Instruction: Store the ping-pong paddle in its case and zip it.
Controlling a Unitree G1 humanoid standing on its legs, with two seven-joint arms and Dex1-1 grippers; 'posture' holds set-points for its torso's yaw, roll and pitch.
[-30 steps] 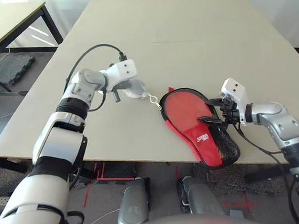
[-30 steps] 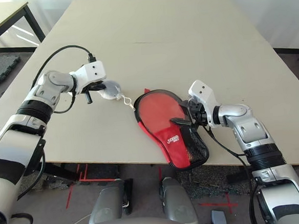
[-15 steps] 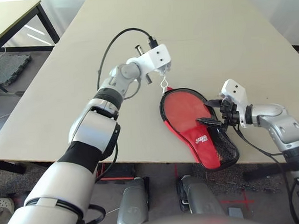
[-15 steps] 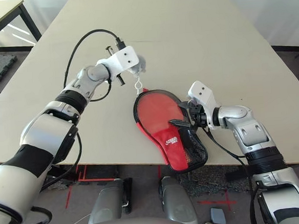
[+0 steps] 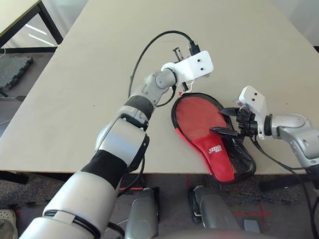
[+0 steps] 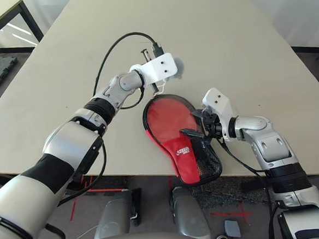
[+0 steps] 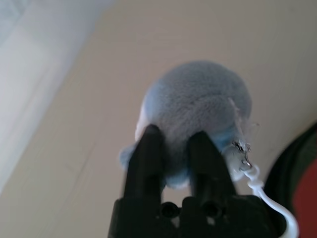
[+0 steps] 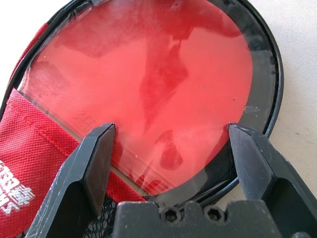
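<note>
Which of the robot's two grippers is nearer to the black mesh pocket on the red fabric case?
Right. The right gripper hangs open just beside the black mesh pocket; the left gripper, holding a grey-blue plush bundle, is beyond the case's far rounded end.

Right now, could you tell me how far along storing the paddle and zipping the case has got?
Done: the ping-pong paddle lies inside the open case.
In hand: the left gripper carries a small fuzzy bundle with a white string above the case's round end; the right gripper stands open at the case.
Left: zipping; the blade shows through the case's clear window.
</note>
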